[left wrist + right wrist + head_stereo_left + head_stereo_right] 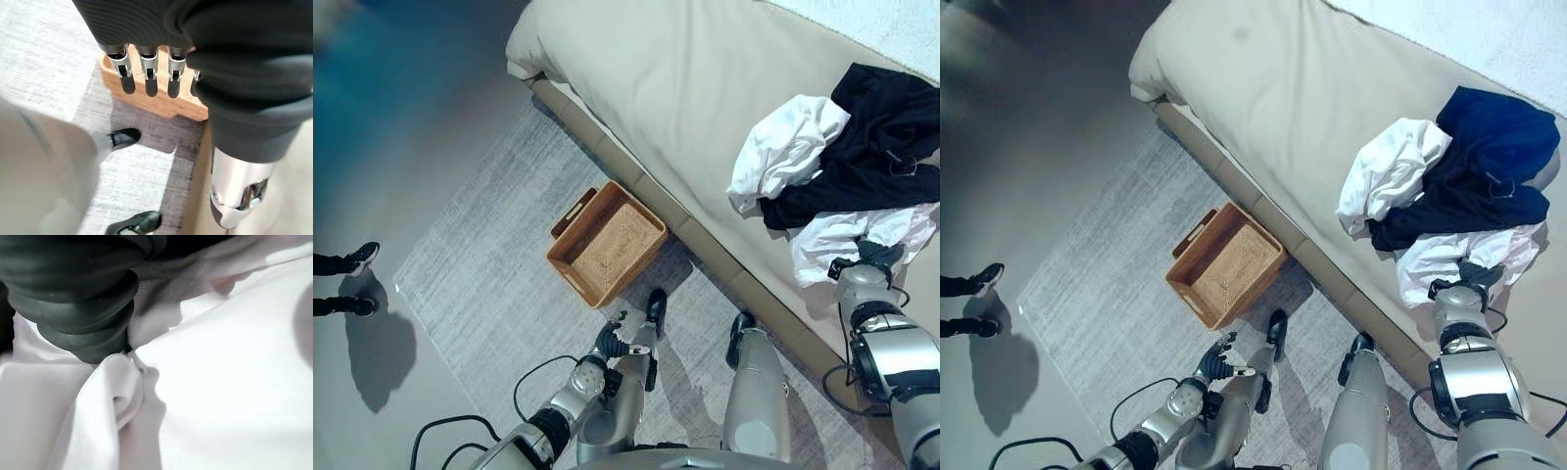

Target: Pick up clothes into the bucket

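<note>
A pile of clothes lies on the beige bed (675,88): a white garment (783,147), a dark garment (867,147) and a second white garment (837,233) at the bed's near edge. My right hand (873,255) is down against that second white garment (220,382), and its dark cover is pressed into the cloth. The woven basket (612,243) stands on the floor beside the bed with nothing in it. My left hand (610,343) hangs low in front of the basket (161,102), open and holding nothing.
A grey rug (489,255) lies under the basket along the bed's side. A person's black shoes (357,259) stand on the bare floor at the left. The bed's wooden base edge (705,245) runs just behind the basket.
</note>
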You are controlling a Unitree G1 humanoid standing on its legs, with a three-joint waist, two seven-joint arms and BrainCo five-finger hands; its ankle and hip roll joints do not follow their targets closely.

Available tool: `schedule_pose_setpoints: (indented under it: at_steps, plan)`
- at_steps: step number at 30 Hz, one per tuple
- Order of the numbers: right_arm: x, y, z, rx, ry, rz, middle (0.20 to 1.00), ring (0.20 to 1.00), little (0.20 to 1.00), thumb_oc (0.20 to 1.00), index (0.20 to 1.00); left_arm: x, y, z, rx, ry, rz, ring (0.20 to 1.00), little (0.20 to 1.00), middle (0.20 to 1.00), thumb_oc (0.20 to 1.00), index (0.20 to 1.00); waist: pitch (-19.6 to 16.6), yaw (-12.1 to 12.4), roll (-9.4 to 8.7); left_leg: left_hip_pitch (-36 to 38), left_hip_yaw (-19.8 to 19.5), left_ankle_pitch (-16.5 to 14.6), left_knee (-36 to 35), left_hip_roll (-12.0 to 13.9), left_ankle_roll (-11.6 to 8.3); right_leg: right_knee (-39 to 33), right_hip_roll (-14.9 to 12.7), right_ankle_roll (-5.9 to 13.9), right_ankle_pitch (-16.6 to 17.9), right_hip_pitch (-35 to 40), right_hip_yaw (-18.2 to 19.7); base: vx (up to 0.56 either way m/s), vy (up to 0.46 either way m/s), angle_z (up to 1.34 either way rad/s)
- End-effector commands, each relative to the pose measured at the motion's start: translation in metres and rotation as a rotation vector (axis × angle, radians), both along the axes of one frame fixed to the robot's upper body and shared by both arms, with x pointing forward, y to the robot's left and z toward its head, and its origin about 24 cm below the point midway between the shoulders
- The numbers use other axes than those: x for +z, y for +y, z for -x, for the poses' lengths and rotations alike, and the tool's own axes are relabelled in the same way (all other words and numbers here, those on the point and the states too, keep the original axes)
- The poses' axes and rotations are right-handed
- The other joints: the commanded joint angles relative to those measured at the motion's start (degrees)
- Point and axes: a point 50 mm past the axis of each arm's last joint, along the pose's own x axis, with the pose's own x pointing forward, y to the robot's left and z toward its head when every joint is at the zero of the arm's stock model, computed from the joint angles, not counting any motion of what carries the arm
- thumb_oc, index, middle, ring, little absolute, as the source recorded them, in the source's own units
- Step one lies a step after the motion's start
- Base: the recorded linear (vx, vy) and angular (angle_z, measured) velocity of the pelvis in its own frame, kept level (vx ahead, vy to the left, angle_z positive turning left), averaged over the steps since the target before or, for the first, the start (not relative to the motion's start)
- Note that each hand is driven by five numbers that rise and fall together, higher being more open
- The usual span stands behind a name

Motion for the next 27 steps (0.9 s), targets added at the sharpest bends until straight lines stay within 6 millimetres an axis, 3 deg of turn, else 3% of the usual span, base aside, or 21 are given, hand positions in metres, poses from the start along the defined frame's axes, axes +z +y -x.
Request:
schedule_pose_setpoints:
  at_steps: [1,7,14,17,19,20,27]
  plan:
    - [0.012,0.006,-0.010,0.025,-0.112,-0.023,0.200,0.200,0.200,0.200,0.200,0.000,0.012,-0.005,0.019,-0.017,-0.042,1.000,1.000,1.000,1.000,1.000,-1.3,0.2,-4.47,3.9,1.3,-4.2,-1.8,-3.5,2.79,-12.4,-2.2,3.91,9.0,6.3,3.5,0.02,0.045,-0.26]
    - [0.013,-0.001,-0.002,-0.042,-0.184,-0.042,0.200,0.200,0.200,0.200,0.200,-0.014,0.039,0.008,0.108,0.058,-0.102,1.000,1.000,1.000,1.000,1.000,-3.7,-0.7,-7.60,5.8,4.7,-5.8,-1.2,-2.2,3.02,-18.8,0.2,4.92,12.5,9.3,6.4,0.02,0.044,-0.35]
    - [0.043,-0.029,0.010,-0.116,-0.287,0.049,0.200,0.200,0.200,0.200,0.200,-0.030,0.071,0.033,0.208,0.166,-0.155,1.000,1.000,1.000,1.000,1.000,-7.7,-1.9,-12.05,9.1,8.8,-8.2,-0.5,-0.9,3.12,-26.4,3.0,6.24,15.4,14.8,8.9,0.04,0.029,-0.36]
    - [0.066,-0.037,0.011,-0.136,-0.361,0.111,0.200,0.200,0.200,0.200,0.200,-0.034,0.081,0.041,0.258,0.191,-0.150,1.000,1.000,1.000,1.000,1.000,-9.5,-2.4,-13.62,10.5,10.9,-9.2,0.0,-0.3,3.07,-29.4,3.8,6.71,16.9,16.6,10.1,0.06,0.014,-0.50]
    - [0.094,-0.034,0.007,-0.121,-0.456,0.201,0.200,0.200,0.200,0.200,0.200,-0.034,0.086,0.045,0.297,0.197,-0.137,1.000,1.000,1.000,1.000,1.000,-11.5,-2.4,-14.85,12.0,13.1,-9.9,-0.2,0.3,2.92,-32.5,4.7,6.99,18.1,18.2,11.3,0.07,-0.005,-0.40]
    - [0.093,-0.033,0.007,-0.122,-0.455,0.202,0.200,0.200,0.200,0.200,0.200,-0.034,0.086,0.045,0.297,0.198,-0.137,1.000,1.000,1.000,1.000,1.000,-11.5,-2.3,-14.88,12.1,13.2,-10.0,-0.2,0.3,2.92,-32.7,4.7,6.99,18.2,18.4,11.4,0.06,-0.012,-0.40]
    - [0.142,-0.024,0.011,-0.062,-0.596,0.410,0.200,0.200,0.200,0.200,0.200,-0.023,0.084,0.033,0.296,0.122,-0.093,1.000,1.000,1.000,1.000,1.000,-15.2,-2.3,-15.91,16.1,14.9,-11.8,0.6,1.2,2.78,-33.1,5.4,6.90,17.0,22.7,11.6,0.09,-0.027,-0.24]
